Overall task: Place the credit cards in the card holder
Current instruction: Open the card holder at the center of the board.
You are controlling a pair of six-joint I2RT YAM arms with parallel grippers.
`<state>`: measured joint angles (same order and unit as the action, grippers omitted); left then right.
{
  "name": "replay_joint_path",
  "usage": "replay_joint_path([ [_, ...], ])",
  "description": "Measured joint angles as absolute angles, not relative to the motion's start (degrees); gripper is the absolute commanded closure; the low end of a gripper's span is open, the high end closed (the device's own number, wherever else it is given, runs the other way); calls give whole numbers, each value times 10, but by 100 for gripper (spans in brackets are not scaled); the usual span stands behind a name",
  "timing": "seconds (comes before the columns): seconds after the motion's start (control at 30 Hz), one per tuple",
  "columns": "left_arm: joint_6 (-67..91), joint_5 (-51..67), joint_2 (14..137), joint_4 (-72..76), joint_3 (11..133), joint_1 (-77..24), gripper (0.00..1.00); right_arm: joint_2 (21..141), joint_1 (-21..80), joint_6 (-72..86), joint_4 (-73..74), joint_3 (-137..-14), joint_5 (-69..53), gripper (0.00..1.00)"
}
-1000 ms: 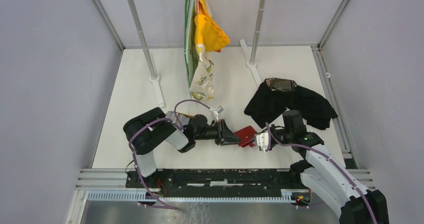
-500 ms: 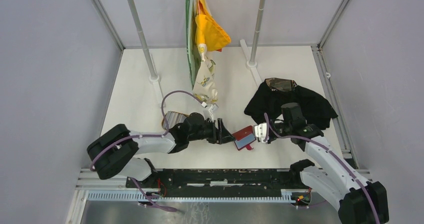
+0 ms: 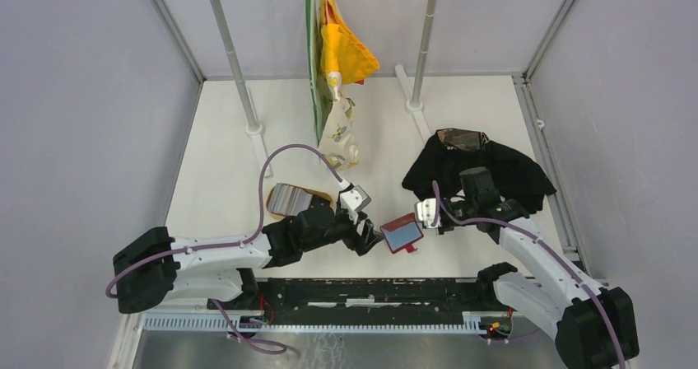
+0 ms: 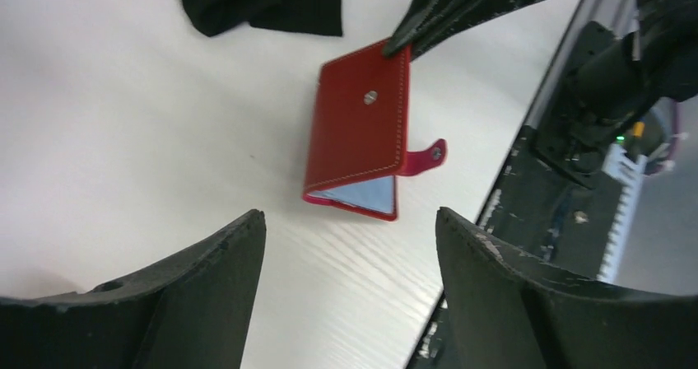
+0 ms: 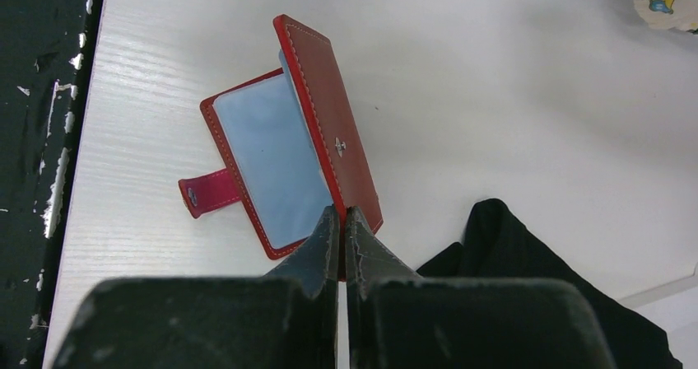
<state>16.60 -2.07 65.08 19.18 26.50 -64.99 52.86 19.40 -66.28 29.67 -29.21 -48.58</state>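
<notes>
Worktop (image 3: pixel 222 138): white, carrying everything below.
Hanging bags (image 3: pixel 337 56): yellow, green and patterned, dangling from above at the far middle.
Black cloth (image 3: pixel 494 167): crumpled on the right, just behind the right arm's wrist.
Left arm (image 3: pixel 214 254): stretched low across the near edge, its wrist pointed at the card holder.
Left jaws: released and spread wide with nothing between them. The two dark fingers (image 4: pixel 206 303) frame the card holder from the near side without touching it.
Right arm (image 3: pixel 535 254): reaching in from the right toward the middle.
Right jaws: clenched, pinching the edge of the card holder's raised cover.
Credit cards (image 3: pixel 288 198): a silvery stack left of centre, behind the left arm and well apart from the card holder.
Card holder (image 5: pixel 329 138): red, near the worktop's front middle and half open, one cover flat and the other lifted.
Pale blue plastic sleeves: lying inside the card holder against the flat cover.
Snap tab (image 5: pixel 206 194): red, sticking out from the flat cover's side.
</notes>
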Motion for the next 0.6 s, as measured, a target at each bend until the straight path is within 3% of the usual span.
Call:
replay_joint_path([
  [0.2,94,-78,651,213,253,-651,1,534,194,-652,296,-293,-486,99],
  [0.43,79,-68,651,269,217,-642,1,538,194,-645,296,-293,-486,99],
  [0.6,61,-17,668,290,216,-637,10,545,194,-640,296,-294,-489,99],
])
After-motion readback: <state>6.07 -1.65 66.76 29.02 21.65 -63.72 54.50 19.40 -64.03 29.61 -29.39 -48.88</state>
